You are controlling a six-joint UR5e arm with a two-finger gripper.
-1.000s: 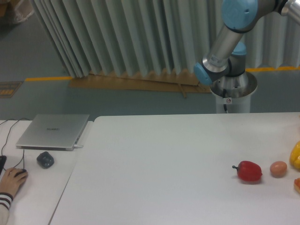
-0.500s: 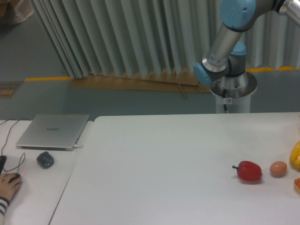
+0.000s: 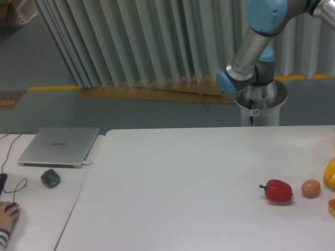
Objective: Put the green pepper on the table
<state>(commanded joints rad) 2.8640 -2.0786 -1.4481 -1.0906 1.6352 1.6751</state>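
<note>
While the white tabletop [image 3: 172, 178] carries a red pepper [image 3: 278, 191] and tan ball [image 3: 311, 188] far right, pleated curtains [image 3: 146, 42] stand behind; the hand is out of frame, state unseen.

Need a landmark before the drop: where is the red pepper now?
The red pepper lies at the table's right side, stem pointing left, just left of the orange egg-like ball.

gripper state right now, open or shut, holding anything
Gripper: out of frame, only the arm shows, so its state cannot be told. No green pepper is visible either.
</note>
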